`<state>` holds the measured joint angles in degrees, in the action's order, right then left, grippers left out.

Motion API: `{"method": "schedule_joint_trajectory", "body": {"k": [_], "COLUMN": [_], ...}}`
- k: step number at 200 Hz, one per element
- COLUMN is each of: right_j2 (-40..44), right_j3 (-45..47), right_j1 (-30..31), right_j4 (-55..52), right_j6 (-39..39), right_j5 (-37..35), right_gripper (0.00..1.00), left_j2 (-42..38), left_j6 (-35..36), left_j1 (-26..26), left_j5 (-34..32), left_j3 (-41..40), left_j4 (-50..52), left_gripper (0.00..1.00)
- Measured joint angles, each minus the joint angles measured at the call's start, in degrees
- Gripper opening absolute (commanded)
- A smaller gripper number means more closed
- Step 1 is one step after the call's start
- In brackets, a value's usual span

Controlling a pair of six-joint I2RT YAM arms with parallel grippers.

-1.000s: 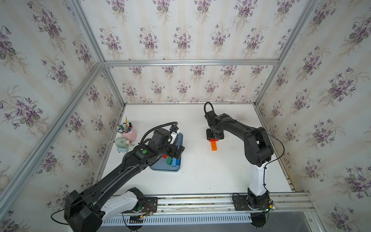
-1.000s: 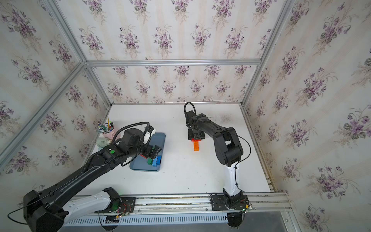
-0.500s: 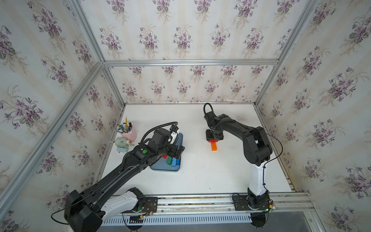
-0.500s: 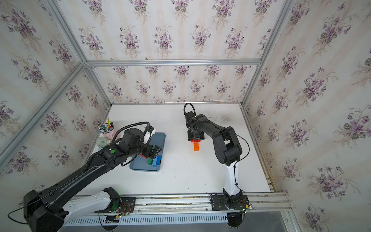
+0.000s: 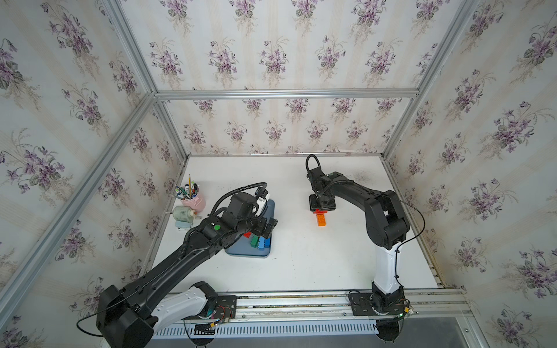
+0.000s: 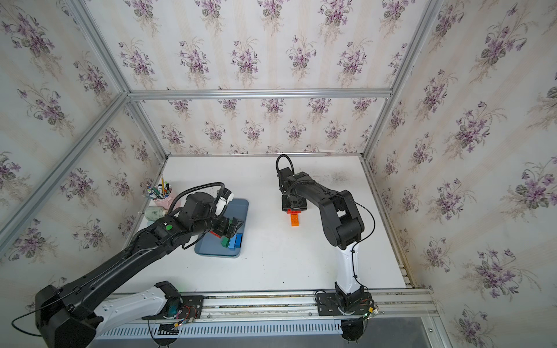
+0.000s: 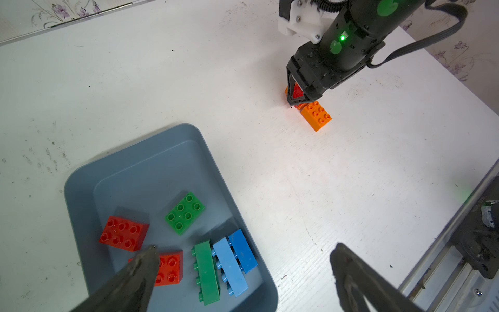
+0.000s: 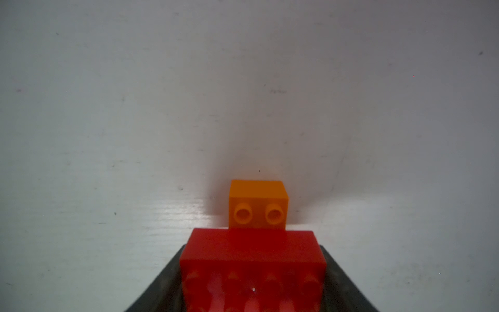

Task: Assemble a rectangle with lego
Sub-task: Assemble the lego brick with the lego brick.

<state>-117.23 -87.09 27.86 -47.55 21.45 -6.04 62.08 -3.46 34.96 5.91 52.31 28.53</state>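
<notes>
White table (image 7: 162, 67), one tray (image 7: 81, 189), eight bricks (image 7: 185, 213)

Both top views look from high above the front rail (image 5: 301, 302), tilted down toward the back wall (image 5: 286, 126), far enough to hold the whole table (image 5: 316, 265) and both arms; they differ only by a slight sideways shift. The left wrist camera sits behind the left gripper (image 7: 245, 247), fairly near the tray (image 7: 81, 189), and looks slantwise across the table to the right gripper (image 7: 298, 101) and the orange brick (image 7: 316, 116). The right wrist camera looks along its own fingers (image 8: 167, 283) from very close, a red brick (image 8: 252, 251) right before the lens and the orange brick just beyond. All four views share that orange brick; the tray shows in both top views and the left wrist view.
</notes>
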Motion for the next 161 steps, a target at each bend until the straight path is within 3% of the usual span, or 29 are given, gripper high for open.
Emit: {"method": "schedule_joint_trajectory", "body": {"k": [161], "right_j2": [-0.33], "right_j3": [-1.14], "right_j1": [-0.02], "right_j4": [-1.16], "right_j6": [0.83], "right_j5": [0.04], "right_gripper": [0.56], "left_j2": [0.94], "left_j6": [0.07], "left_j1": [-0.07], "left_j5": [0.0], "left_j3": [0.02], "left_j4": [-0.02], "left_gripper": [1.0]}}
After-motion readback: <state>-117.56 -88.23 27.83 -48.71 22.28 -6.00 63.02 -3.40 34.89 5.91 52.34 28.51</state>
